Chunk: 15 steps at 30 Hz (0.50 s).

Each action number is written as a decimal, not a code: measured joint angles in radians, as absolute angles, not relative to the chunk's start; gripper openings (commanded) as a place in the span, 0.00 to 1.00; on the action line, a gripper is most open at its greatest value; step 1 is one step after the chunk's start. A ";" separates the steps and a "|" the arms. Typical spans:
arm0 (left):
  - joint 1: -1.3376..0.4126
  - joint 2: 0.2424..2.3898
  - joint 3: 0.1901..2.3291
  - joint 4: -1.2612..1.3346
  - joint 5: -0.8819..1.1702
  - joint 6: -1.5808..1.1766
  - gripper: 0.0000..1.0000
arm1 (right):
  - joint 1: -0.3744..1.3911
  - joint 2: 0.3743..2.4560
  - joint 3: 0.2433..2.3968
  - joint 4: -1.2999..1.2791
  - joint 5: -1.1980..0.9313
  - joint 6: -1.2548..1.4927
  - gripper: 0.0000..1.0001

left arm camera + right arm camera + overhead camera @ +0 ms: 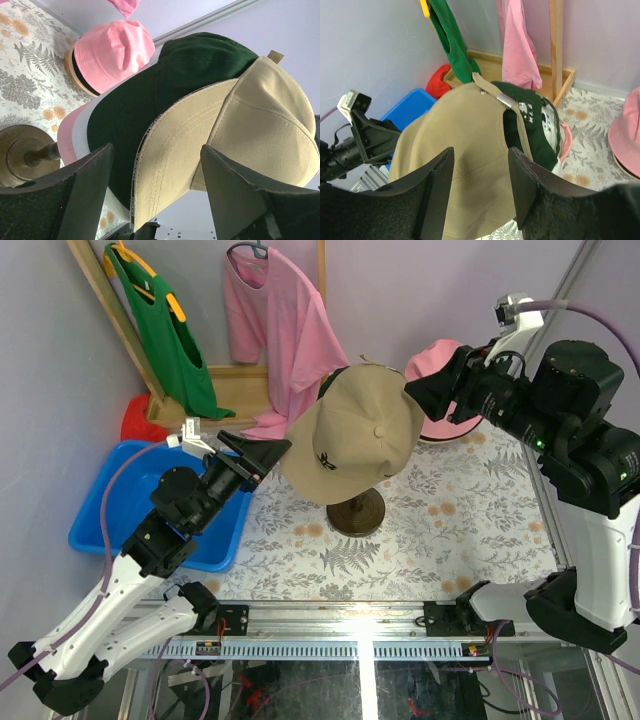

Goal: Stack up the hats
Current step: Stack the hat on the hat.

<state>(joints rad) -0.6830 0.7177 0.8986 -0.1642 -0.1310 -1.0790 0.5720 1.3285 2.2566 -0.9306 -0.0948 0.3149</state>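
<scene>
Four caps sat stacked on the stand (356, 512): tan cap (350, 435) on top, green cap (165, 85) under it, then a white cap, pink cap (67, 137) lowest with only its brim edge showing. The bucket hat (435, 360) sat apart, behind and to the right. The left gripper (272, 452) had its jaws apart, flanking the tan brim. The right gripper (420, 395) was also spread wide, at the tan cap's back by its strap.
</scene>
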 measured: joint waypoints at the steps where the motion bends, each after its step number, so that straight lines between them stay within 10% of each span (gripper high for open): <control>1: -0.682 0.719 0.899 -0.159 -0.126 -1.079 0.69 | 0.572 1.319 2.236 -0.931 -0.096 0.316 0.52; 15: -0.647 0.767 0.899 -0.144 -0.096 -1.084 0.67 | 0.574 1.169 2.132 -0.953 -0.099 0.323 0.27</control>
